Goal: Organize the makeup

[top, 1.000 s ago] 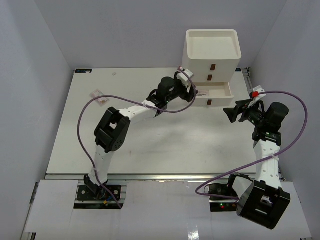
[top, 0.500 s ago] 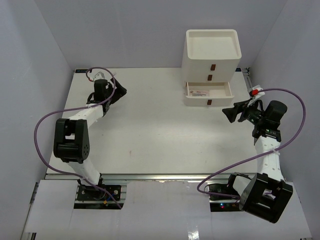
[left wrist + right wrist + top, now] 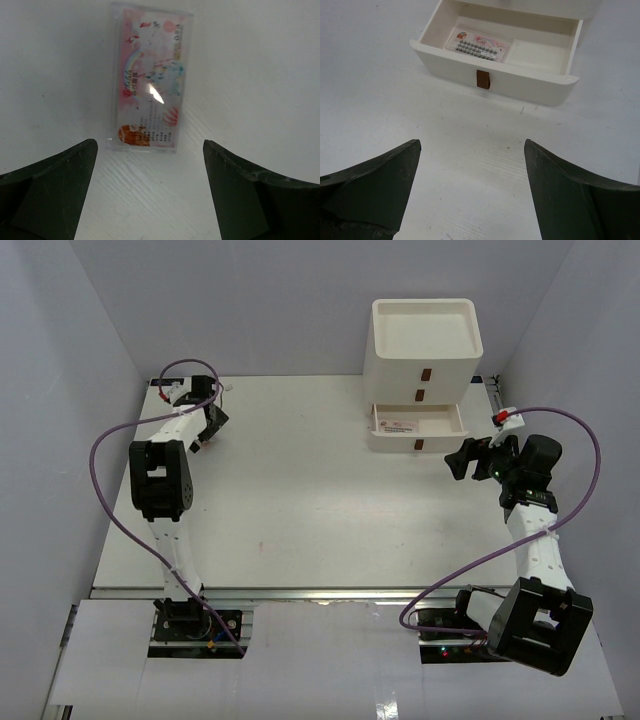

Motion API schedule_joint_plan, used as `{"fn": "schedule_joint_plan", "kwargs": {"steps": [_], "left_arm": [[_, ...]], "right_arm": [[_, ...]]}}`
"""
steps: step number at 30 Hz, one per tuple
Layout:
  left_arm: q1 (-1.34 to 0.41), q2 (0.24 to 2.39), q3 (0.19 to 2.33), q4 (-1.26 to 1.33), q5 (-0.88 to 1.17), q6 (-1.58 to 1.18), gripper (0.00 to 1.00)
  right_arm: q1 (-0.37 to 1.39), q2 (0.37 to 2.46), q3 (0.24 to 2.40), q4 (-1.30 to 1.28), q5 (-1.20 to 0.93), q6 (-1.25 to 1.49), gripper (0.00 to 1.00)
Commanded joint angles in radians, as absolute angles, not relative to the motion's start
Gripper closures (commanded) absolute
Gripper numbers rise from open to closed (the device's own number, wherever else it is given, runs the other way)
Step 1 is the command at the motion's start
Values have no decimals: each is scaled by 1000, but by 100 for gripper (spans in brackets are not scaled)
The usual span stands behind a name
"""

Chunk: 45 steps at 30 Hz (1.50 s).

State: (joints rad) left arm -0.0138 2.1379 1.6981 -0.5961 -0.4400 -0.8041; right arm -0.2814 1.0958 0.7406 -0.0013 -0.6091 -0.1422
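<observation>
My left tool [image 3: 149, 150] hangs spread wide above a flat packet [image 3: 147, 85] that lies on the worktop [image 3: 320, 500] at its far left; nothing is pinched; the packet's short width sits between my fingers and its long side runs away from me. My right tool [image 3: 472, 145] is spread as well and empty, facing the open drawer [image 3: 530, 87] of the drawer unit [image 3: 425, 340], where a second packet [image 3: 479, 44] lies in the left part; the rest of that drawer looks bare.

The main risk, as I judge it, is the pick itself; the packet is thin and lies flush on the worktop, so my fingers may close over its top face rather than on its edges; its clear cover looks slick, so it could squirt out as I squeeze. If I come down off centre, one finger would land on the case and pin it; if I come down too shallow, I would only push it along the worktop towards the left wall, where it gets harder to reach.

A grip on one end alone could let it swing and slip on the way across; at the drawer it might catch on the rim or land askew on the packet already there.

My right tool is near the drawer front; a careless advance could nudge the drawer shut or shift the unit.
</observation>
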Motion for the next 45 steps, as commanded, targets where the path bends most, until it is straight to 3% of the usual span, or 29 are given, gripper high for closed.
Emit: {"fn": "schedule_joint_plan", "kwargs": {"steps": [1,15,30,38,41,45], "left_arm": [[-2,2184,1817,-749,-524,-803,2],[66,2339,1993,-773,-475,-707,2],[87,2363,1941,-707,-336,-608,5],[88,2348,1905,-693,-332,-595,12],[89,2339,1890,-684,-315,-584,23],[89,2320,1867,-669,-262,-569,48]], "right_arm": [[-274,1091,772,23,-565,-135,10],[-272,1095,766,29,-573,-139,10],[-272,1091,761,37,-588,-136,10],[-273,1088,761,37,-595,-134,10],[-272,1086,761,38,-598,-134,10],[-272,1085,762,37,-599,-133,10]]}}
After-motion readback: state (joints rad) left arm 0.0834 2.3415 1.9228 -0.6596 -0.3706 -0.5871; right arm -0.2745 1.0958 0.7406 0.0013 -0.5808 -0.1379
